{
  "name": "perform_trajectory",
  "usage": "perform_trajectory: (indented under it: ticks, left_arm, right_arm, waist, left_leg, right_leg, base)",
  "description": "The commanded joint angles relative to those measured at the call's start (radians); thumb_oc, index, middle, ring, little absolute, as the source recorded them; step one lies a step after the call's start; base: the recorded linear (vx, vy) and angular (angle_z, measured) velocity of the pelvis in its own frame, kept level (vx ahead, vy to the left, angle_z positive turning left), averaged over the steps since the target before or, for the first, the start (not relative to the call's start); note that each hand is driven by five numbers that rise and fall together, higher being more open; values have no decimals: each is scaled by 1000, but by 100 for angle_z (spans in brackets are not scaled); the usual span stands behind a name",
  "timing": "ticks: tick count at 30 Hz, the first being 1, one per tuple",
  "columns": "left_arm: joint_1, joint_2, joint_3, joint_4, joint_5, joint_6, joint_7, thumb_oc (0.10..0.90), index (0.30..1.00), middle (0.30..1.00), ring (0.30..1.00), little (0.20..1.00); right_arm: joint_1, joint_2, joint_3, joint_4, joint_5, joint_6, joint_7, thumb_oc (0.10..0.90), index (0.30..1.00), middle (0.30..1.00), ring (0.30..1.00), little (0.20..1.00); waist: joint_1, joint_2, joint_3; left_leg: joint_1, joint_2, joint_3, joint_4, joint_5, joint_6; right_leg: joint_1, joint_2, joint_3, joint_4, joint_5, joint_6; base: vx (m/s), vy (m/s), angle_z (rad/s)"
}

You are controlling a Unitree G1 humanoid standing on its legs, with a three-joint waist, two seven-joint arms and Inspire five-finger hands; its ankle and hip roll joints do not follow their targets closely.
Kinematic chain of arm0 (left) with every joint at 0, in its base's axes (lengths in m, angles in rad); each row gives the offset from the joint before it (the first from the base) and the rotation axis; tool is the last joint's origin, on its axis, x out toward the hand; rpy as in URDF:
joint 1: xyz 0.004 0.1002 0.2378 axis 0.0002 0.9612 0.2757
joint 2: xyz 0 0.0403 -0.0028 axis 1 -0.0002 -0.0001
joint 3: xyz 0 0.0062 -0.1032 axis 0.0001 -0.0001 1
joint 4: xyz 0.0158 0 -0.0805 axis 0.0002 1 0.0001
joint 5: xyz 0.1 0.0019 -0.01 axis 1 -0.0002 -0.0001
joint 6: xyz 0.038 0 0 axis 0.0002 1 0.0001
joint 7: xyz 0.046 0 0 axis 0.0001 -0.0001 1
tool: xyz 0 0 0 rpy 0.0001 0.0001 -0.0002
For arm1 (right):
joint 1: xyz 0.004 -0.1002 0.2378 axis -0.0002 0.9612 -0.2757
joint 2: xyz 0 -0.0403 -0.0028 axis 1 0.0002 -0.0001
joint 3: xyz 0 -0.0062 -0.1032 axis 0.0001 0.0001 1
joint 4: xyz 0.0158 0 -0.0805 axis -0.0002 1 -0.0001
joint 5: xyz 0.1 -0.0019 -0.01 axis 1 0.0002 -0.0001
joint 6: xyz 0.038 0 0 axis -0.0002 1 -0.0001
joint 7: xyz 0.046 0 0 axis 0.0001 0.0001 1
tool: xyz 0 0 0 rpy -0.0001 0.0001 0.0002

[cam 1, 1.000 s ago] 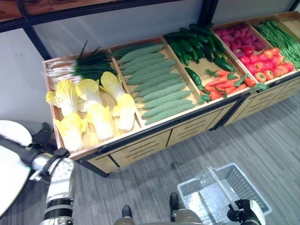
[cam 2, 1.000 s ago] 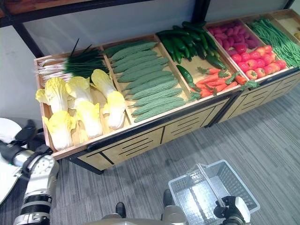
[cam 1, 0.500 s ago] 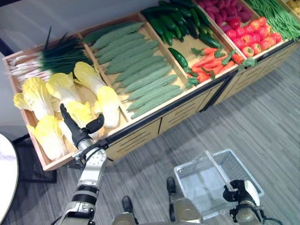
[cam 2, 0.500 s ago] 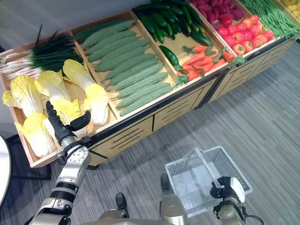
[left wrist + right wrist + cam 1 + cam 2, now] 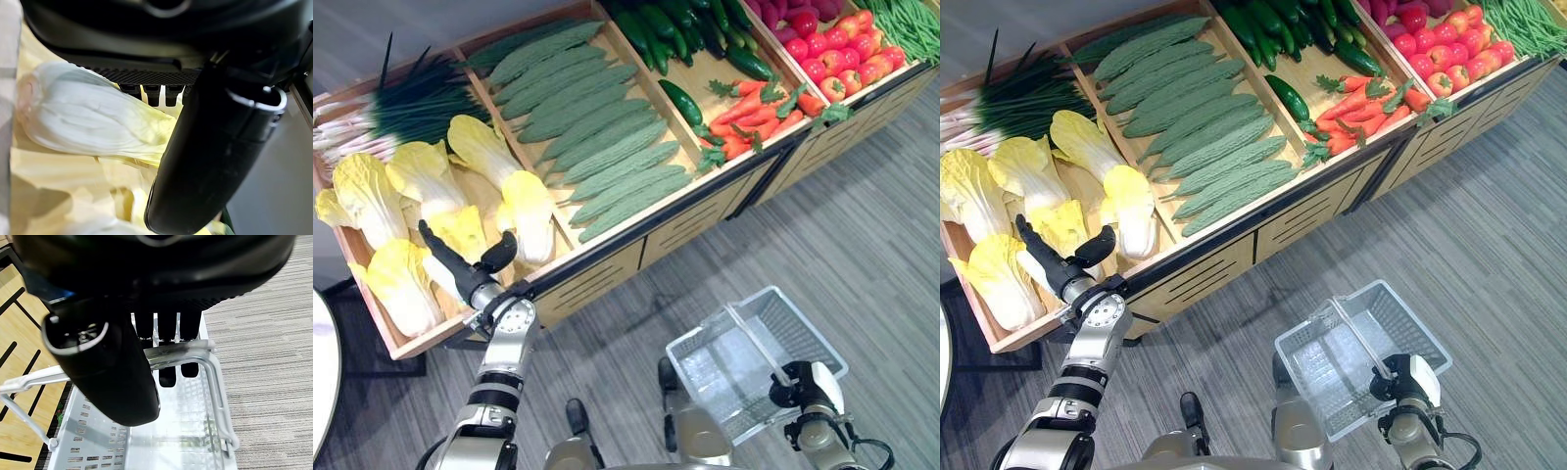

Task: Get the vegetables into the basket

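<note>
Meanwhile my left hand (image 5: 470, 276), fingers spread and empty, reaches over the pale yellow-leafed cabbages (image 5: 462, 231) for a pick, while my right hand (image 5: 161, 355) curls round the handle of the clear plastic wire-handled basket (image 5: 705, 364) to keep it ready.

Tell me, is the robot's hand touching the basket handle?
Touching. The right wrist view shows the right hand with its fingers curled under the basket handle, thumb over it.
</note>
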Motion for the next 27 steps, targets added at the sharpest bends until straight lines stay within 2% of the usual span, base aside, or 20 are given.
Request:
perform_trajectory:
  ticks: [1, 2, 6, 10, 15, 18, 19, 20, 21, 27]
  left_arm:
    - [-73, 103, 12, -18, 166, -36, 74, 900, 1000, 1000, 1000, 1000]
    - [-51, 126, 21, -26, 216, -25, 103, 900, 1000, 1000, 1000, 1000]
    - [-40, 132, 32, -25, 246, -2, 131, 900, 1000, 1000, 1000, 1000]
    - [-15, 114, 52, 21, 229, 30, 132, 900, 1000, 1000, 1000, 1000]
    - [6, 108, -1, 217, 233, 88, 65, 900, 1000, 1000, 1000, 1000]
    - [-18, 110, -31, 346, 224, 118, 31, 816, 882, 882, 882, 882]
    - [-29, 105, -39, 408, 208, 126, 17, 629, 621, 621, 621, 621]
    - [-39, 105, -40, 448, 197, 124, 15, 563, 528, 528, 528, 528]
    - [-45, 101, -49, 494, 190, 131, -2, 400, 300, 300, 300, 300]
    - [-86, 81, -32, 796, 65, 164, -114, 400, 300, 300, 300, 300]
  right_arm:
    - [-13, -49, 6, -44, -6, -57, -94, 400, 300, 300, 300, 300]
    - [-13, -43, 7, -30, -4, -67, -96, 400, 300, 300, 300, 300]
    - [-11, -37, 7, -20, -4, -73, -101, 400, 300, 300, 300, 300]
    - [-5, -36, 5, -24, -6, -75, -100, 400, 300, 300, 300, 300]
    - [-19, -36, 4, -13, 7, -75, -97, 400, 300, 300, 300, 300]
    - [-38, -35, 13, -10, 17, -77, -95, 400, 300, 300, 300, 300]
    - [-42, -37, 20, -12, 18, -77, -93, 400, 300, 300, 300, 300]
    - [-48, -38, 25, -11, 17, -78, -93, 400, 300, 300, 300, 300]
    - [-56, -40, 30, -7, 17, -79, -91, 400, 300, 300, 300, 300]
    - [-99, -66, 69, -9, 17, -81, -67, 400, 300, 300, 300, 300]
  waist:
    - [7, -75, -44]
    - [13, -77, -44]
    - [13, -77, -47]
    - [12, -75, -50]
    - [7, -71, -50]
    - [1, -70, -51]
    - [-3, -70, -52]
    - [-4, -70, -53]
    - [-6, -68, -54]
    - [-24, -61, -61]
  left_leg:
    - [18, 70, -47, 1, -10, -65]
    - [19, 70, -49, 1, -12, -67]
    - [21, 71, -49, 1, -14, -68]
    - [24, 69, -49, 1, -17, -67]
    - [29, 67, -42, 1, -18, -64]
    - [27, 67, -37, 1, -18, -64]
    - [27, 67, -35, 1, -17, -64]
    - [26, 67, -33, 1, -18, -64]
    - [27, 68, -31, 1, -18, -64]
    - [43, 69, -11, 1, -22, -66]
  right_leg:
    - [43, -90, 32, 13, -91, 110]
    - [49, -89, 29, 13, -96, 110]
    - [51, -89, 27, 12, -98, 110]
    - [51, -90, 26, 14, -100, 109]
    - [50, -91, 31, 15, -97, 109]
    - [44, -91, 37, 15, -96, 110]
    - [40, -90, 39, 16, -95, 110]
    - [38, -89, 41, 16, -94, 110]
    - [38, -89, 43, 17, -94, 110]
    - [37, -85, 59, 19, -92, 110]
  base:
    - [0, 0, 0]
    - [0, 0, 0]
    - [0, 0, 0]
    - [0, 0, 0]
    - [0, 0, 0]
    - [0, 0, 0]
    - [-6, 21, -4]
    - [1, 23, -4]
    - [11, 27, -6]
    - [10, 35, -13]
